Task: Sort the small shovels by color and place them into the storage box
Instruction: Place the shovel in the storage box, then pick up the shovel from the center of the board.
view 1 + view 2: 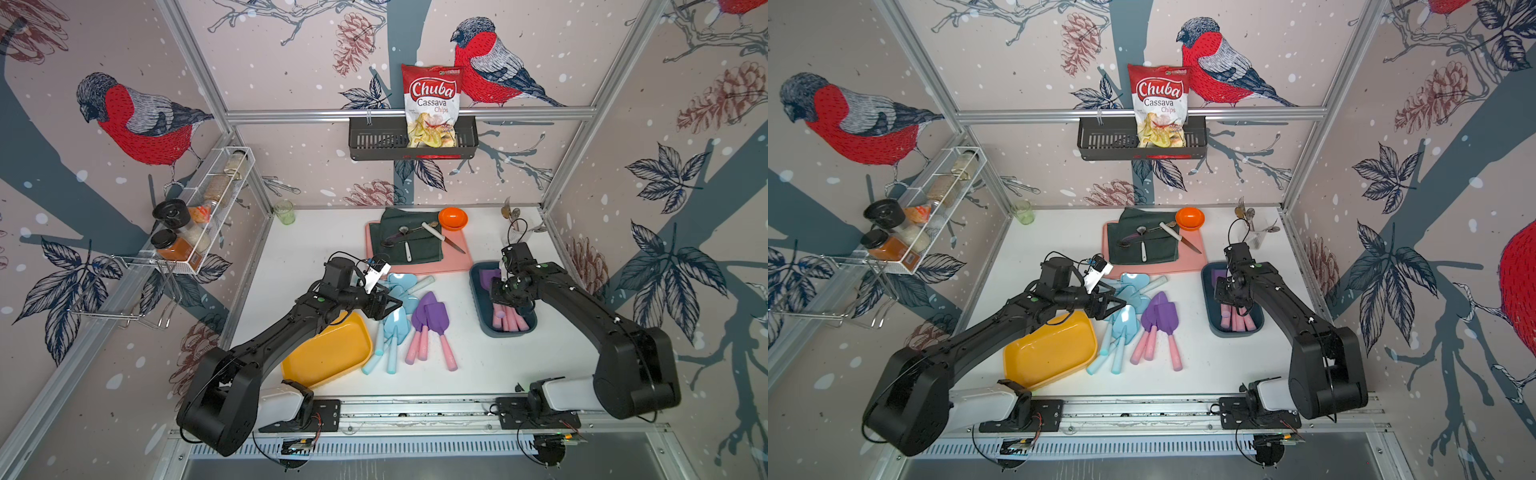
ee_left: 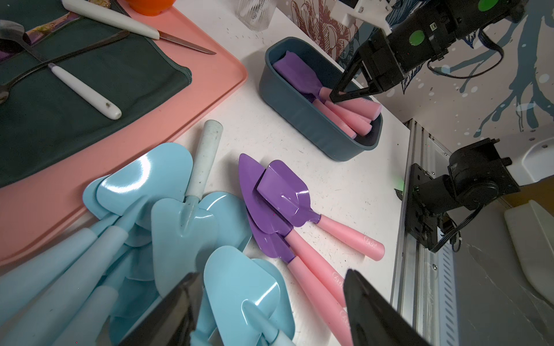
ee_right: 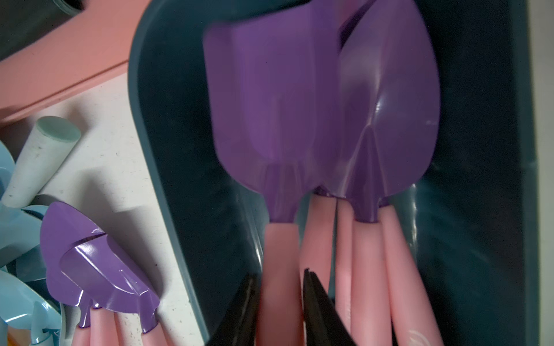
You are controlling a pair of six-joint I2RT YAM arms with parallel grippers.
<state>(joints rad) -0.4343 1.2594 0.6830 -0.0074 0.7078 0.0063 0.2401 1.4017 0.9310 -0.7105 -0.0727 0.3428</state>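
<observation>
Gently lay the purple-bladed, pink-handled plastic shovel (image 3: 269, 104) flat among its mates (image 3: 389, 104) inside the dark blue oblong storage box (image 2: 299, 116); right gripper (image 3: 278, 272) straddling its handle, pinch unclear. Left gripper (image 2: 272, 272) gaping, empty, near box above light-blue plastic shovels (image 2: 180, 233).

Red-and-white snack bag (image 1: 432, 99) reading "Chuba Cassava Chips", in both top views
</observation>
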